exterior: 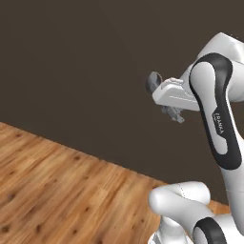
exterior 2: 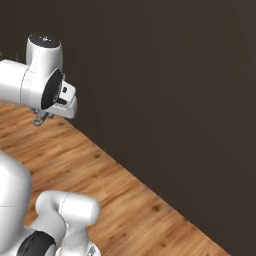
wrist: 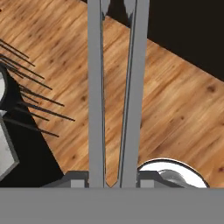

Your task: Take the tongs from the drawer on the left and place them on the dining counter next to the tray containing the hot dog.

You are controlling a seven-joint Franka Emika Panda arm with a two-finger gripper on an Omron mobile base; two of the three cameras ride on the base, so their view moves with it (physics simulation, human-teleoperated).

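In the hand view, the tongs point(wrist: 96, 87) run up the middle as two narrow grey metal arms, close together and nearly parallel, leaving the frame at the top. My gripper point(wrist: 112, 179) is shut on the tongs at their lower end, with a finger point(wrist: 77, 178) pressed against each outer side. From the base cameras the gripper point(exterior: 173, 114) hangs high in the air above the wooden floor, in front of a dark wall; it appears at the left point(exterior 2: 42, 119) only in the right base view. The drawer, the dining counter and the blue tray are out of view.
A wooden plank floor point(exterior: 57, 186) stretches below the hand. A plain dark brown wall point(exterior 2: 165, 85) rises behind it. In the hand view, several thin black bars point(wrist: 30, 105) fan out at the left above a black area.
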